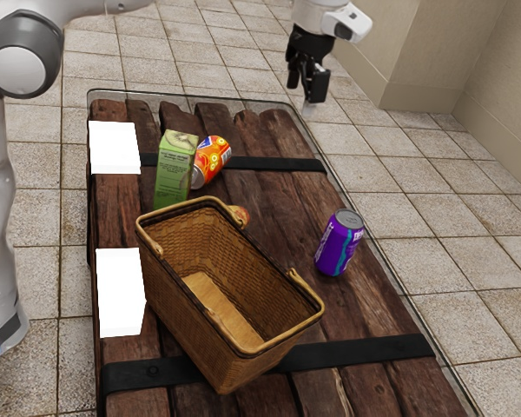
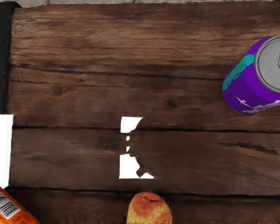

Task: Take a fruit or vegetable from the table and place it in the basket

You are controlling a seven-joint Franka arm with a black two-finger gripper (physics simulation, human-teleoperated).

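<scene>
On the counter (image 1: 278,195), the basket (image 1: 191,321) is the main hazard: the peach (image 1: 240,215) (image 2: 149,211) lies close beside it, so a low reach could clip the rim or handle and shift it. The carton (image 1: 174,169) is tall and might topple if brushed; the pincer (image 1: 306,87), raised with its fingers apart and nothing between them, may come down off-centre and push the rounded peach away. Of the labels, the carton's green face shows cut fruit above print too fine to read, the purple can (image 1: 337,248) (image 2: 256,79) has pale lettering I can't make out, and the orange can (image 1: 213,159) (image 2: 11,210) bears a barcode
</scene>
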